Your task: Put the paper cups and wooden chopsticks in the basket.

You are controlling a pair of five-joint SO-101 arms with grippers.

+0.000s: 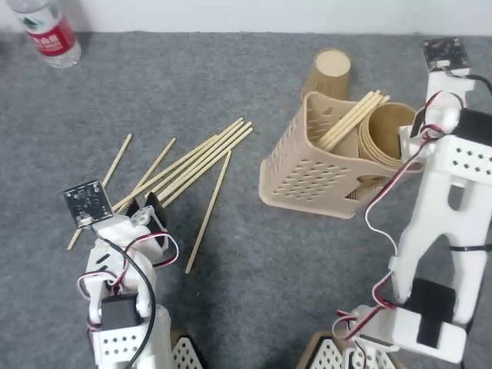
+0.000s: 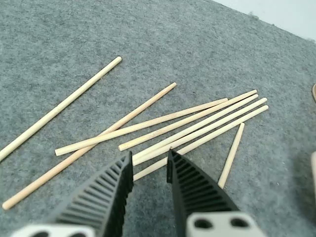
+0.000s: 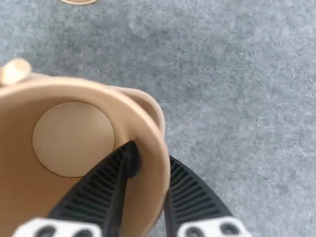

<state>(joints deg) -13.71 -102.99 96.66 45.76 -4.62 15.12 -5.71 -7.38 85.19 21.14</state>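
From the middle of the grey worktop (image 1: 254,269), the loose chopsticks (image 1: 192,165) lie fanned out at about 9 o'clock. The left gripper (image 2: 149,159) hangs low over their near ends with its jaws a little apart, gripping nothing. The basket (image 1: 300,173) sits tilted at 2 o'clock with a bundle of chopsticks (image 1: 350,119) already leaning inside. The right gripper (image 3: 150,159) pinches the wall of a paper cup (image 3: 74,133), one finger inside the rim and one outside, and the cup sits in the basket's open top. A second paper cup (image 1: 330,73) stands just behind the basket at 12 o'clock from it. A water bottle (image 1: 48,31) stands in the far 10 o'clock corner.
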